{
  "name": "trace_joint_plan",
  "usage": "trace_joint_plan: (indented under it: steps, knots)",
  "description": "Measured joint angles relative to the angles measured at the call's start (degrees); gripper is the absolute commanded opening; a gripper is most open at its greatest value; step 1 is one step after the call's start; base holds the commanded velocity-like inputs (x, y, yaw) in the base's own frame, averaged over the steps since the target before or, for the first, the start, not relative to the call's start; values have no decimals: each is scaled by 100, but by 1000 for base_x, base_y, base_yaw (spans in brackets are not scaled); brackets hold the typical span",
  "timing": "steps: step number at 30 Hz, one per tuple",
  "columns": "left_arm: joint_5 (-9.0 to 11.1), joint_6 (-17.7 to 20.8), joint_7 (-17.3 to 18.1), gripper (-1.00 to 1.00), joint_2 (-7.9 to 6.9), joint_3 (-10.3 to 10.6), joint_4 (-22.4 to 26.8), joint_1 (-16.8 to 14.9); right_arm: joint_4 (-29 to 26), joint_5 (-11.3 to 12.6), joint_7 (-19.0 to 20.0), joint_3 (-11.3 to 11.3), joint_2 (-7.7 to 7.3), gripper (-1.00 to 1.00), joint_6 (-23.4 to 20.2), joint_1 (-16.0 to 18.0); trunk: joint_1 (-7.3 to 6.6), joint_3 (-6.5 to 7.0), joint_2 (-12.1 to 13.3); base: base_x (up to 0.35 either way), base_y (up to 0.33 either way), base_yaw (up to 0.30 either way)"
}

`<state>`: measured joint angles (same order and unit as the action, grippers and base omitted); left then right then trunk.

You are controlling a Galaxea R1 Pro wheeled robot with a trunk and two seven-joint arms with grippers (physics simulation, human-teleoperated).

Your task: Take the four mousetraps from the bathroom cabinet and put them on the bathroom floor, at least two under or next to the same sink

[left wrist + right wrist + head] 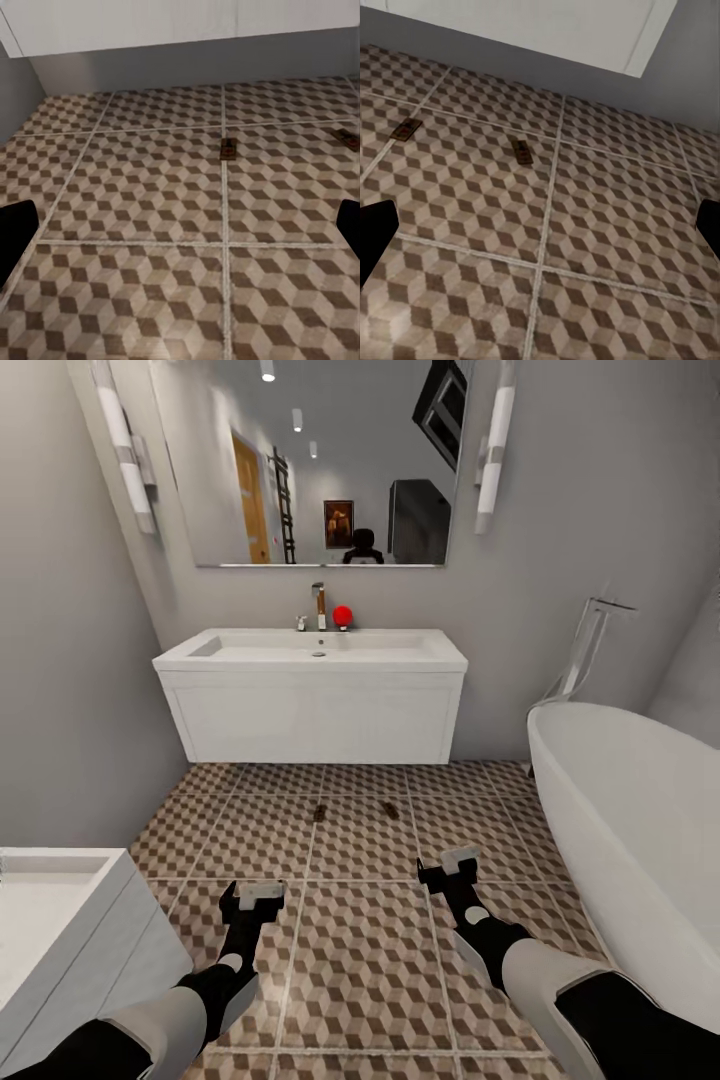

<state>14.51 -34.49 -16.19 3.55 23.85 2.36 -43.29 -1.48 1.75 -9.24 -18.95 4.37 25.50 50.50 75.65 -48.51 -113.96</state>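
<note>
Hovering low: left gripper, right gripper | jaws wide | two mousetraps on bathroom floor

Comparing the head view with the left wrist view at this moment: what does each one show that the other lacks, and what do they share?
Head view alone: the sink with its tap, a red ball, the mirror, the bathtub, and both arms, left gripper and right gripper open and empty.

Left wrist view alone: a close look at the cube pattern of the floor tiles.

Both: two mousetraps lying apart on the patterned floor in front of the sink.
</note>
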Motion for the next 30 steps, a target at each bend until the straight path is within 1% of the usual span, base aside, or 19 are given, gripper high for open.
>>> trace_joint_plan:
  steps: [14,30]
  knots:
    - [0,0,-4,100,13,0,-13,0,0,0,0,0,-1,100,3,-1,-308,380,562,0,0,0]
    - [0,7,3,100,68,1,-108,0,0,0,0,0,1,100,1,-1,-659,815,1204,0,0,0]
